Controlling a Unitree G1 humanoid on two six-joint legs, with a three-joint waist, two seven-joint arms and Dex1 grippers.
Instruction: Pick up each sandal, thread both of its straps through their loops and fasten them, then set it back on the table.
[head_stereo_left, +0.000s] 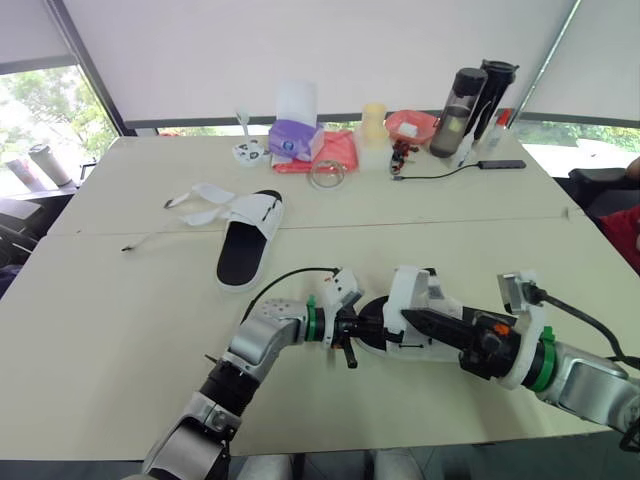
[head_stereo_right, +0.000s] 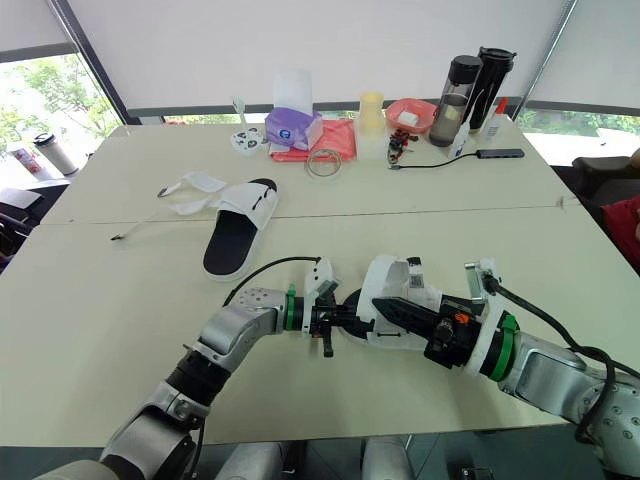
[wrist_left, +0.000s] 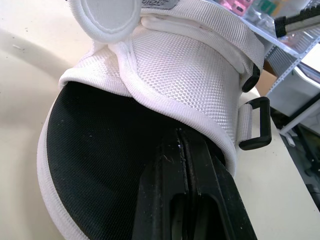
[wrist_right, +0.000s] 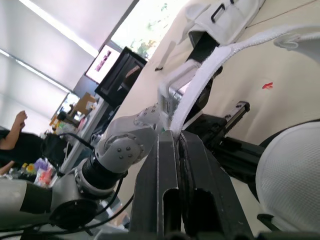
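One white sandal with a black footbed (head_stereo_left: 250, 235) lies on the table at mid left, its two straps (head_stereo_left: 200, 203) open and spread to the left. A second white sandal (head_stereo_left: 405, 295) is between my grippers near the front edge. My left gripper (head_stereo_left: 375, 330) is at its toe end; in the left wrist view its fingers (wrist_left: 165, 175) are pressed together over the black footbed (wrist_left: 95, 165), tips under the mesh upper (wrist_left: 185, 65). A black loop (wrist_left: 257, 122) hangs at the upper's side. My right gripper (head_stereo_left: 420, 320) is shut on a white strap (wrist_right: 225, 55) of this sandal.
Along the table's far edge stand a tissue box (head_stereo_left: 295, 140), a red cloth (head_stereo_left: 335, 150), a pink bowl (head_stereo_left: 410, 125), two dark bottles (head_stereo_left: 470, 100) and a black cable (head_stereo_left: 440, 172). A person (wrist_right: 12, 135) sits in the background of the right wrist view.
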